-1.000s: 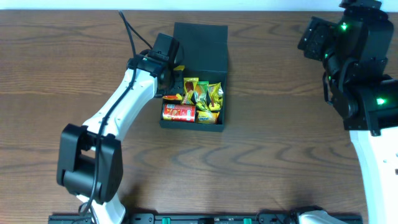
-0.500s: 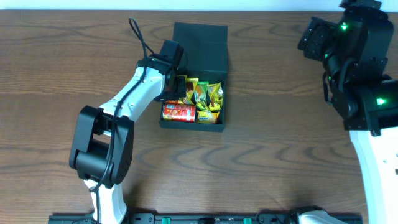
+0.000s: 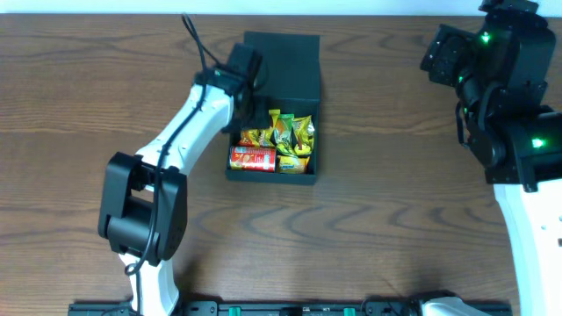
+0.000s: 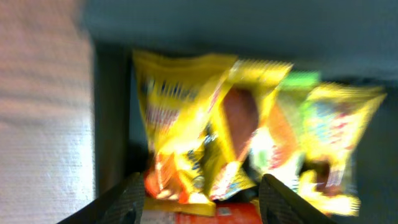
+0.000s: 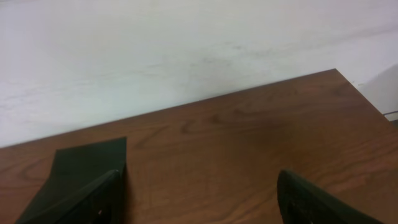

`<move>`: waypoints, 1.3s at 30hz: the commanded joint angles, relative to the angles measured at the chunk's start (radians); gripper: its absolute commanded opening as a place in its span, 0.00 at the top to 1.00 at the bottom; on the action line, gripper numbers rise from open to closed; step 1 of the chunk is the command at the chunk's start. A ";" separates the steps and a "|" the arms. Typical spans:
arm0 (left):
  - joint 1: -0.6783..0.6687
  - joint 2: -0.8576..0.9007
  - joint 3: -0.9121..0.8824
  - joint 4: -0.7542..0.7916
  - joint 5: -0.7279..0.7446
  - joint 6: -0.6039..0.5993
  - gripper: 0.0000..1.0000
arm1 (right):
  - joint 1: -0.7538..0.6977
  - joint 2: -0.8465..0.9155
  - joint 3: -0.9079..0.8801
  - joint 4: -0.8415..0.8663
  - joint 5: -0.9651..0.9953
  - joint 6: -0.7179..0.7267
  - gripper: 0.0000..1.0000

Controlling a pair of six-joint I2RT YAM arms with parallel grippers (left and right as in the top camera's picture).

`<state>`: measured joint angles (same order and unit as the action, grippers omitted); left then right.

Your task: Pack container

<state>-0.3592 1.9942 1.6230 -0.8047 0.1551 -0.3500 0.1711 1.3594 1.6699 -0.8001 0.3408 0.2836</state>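
Note:
The container (image 3: 270, 179) is a dark teal box in the middle of the table, its flap lid (image 3: 283, 63) laid open at the back. Inside lie yellow snack packets (image 3: 283, 133) and a red chip can (image 3: 253, 159) along the front wall. My left gripper (image 3: 249, 98) hovers over the box's back left part. In the left wrist view it (image 4: 202, 199) is open, with the blurred yellow packets (image 4: 186, 118) lying loose below its fingers. My right gripper (image 3: 437, 53) hangs open at the far right, away from the box, with nothing between its fingers (image 5: 311, 202).
The brown wooden table (image 3: 395, 228) surrounds the box. The right wrist view looks across the tabletop (image 5: 249, 137) to a white wall (image 5: 186, 50), with the container's dark lid (image 5: 87, 158) at the left.
My left gripper has opened and let go of a yellow packet, which now lies in the container's left side. The gripper has drawn back toward the lid. The right arm is still.

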 commanded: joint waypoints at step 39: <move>0.416 -0.001 0.350 -0.335 -0.017 0.059 0.44 | 0.253 0.716 -0.004 -0.058 -0.390 0.045 0.28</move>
<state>0.0563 1.9942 1.9556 -1.1397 0.1467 -0.3134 0.4065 2.0514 1.6661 -0.8658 -0.0929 0.3141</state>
